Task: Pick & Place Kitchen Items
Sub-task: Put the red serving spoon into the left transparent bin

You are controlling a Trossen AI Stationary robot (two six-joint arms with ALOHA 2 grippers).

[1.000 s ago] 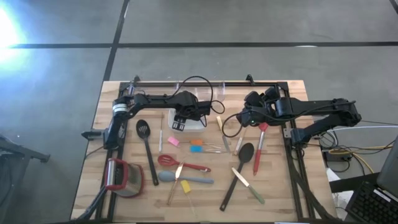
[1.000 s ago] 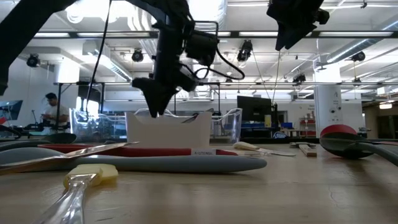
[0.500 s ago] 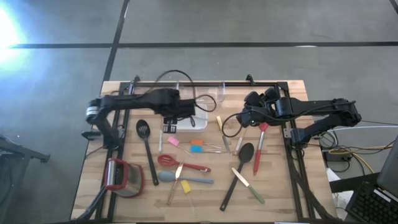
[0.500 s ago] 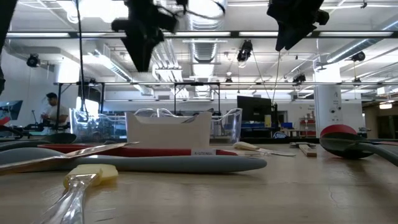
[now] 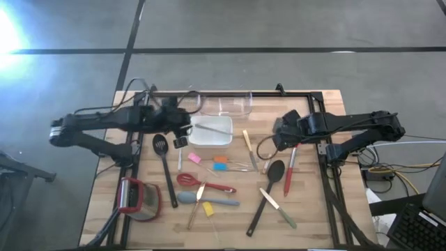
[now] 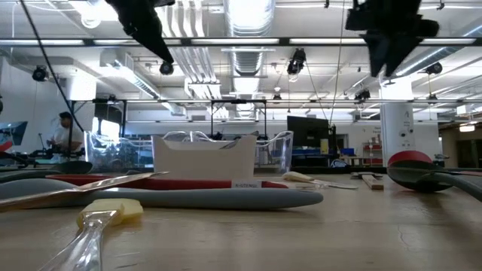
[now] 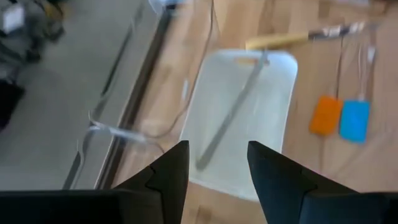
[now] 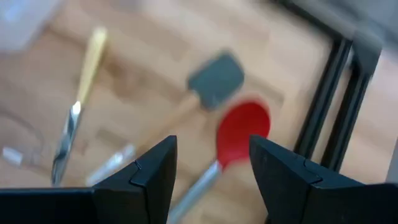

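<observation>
Near the desk's (image 5: 306, 223) front lie a grey-blue spatula (image 5: 202, 200), red slotted spoon and black spoon (image 5: 268, 185). Farther back, the left end effector (image 5: 182, 132), open and empty, hovers beside the white dish (image 5: 209, 137); the right end effector (image 5: 279, 134) is open above a red spoon (image 5: 290, 160).

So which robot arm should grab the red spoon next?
Probably the right arm. Its open right gripper hovers almost beside the red spoon, which also shows in its wrist view. The left gripper, also open, sits across the white dish, farther away.

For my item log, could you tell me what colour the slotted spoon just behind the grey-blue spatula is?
The slotted spoon is red, clearest in the high view.
</observation>
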